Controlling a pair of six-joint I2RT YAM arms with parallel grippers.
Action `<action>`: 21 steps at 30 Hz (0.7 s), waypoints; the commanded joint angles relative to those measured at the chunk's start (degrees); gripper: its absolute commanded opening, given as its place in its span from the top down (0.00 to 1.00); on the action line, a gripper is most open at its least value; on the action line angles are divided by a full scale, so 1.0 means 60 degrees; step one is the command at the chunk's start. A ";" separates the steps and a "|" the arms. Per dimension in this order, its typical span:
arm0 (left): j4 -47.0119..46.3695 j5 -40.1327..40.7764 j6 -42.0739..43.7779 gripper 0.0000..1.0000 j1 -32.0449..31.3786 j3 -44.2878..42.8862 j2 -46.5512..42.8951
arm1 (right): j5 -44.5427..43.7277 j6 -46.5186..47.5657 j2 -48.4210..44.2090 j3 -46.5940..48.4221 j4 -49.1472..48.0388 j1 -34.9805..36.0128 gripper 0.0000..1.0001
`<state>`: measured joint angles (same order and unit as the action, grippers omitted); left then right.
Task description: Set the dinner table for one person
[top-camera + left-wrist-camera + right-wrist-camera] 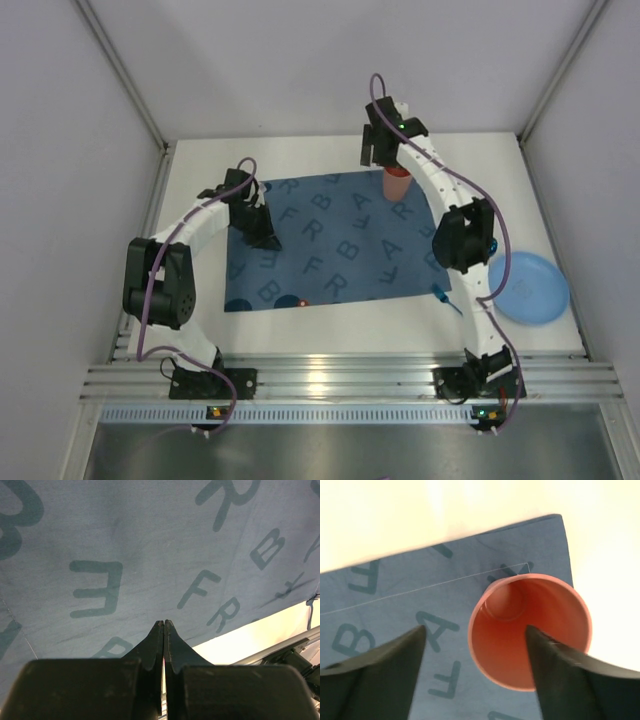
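The dinner table is lying beneath the placemat. The right gripper is hovering, jaws wide, over the cup on the placemat's far right corner. The left gripper is hovering fully closed over its left side.

Flat matte white dinner table

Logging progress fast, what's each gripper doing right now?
Left gripper: closed, holding nothing visible, over the dark blue letter-printed cloth placemat.
Right gripper: open above the orange plastic cup, not gripping it.
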<state>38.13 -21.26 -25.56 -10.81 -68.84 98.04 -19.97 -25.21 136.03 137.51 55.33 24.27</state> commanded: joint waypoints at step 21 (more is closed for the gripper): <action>-0.1638 -0.1042 -0.0339 1.00 0.0044 0.1190 -0.0286 | 0.0939 -0.0032 -0.7044 -1.0935 -0.0125 -0.5686 0.12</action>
<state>31.81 -26.13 -27.42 -10.81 -61.71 97.97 -19.75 -26.55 90.56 75.24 53.95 -10.96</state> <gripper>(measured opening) 0.011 0.884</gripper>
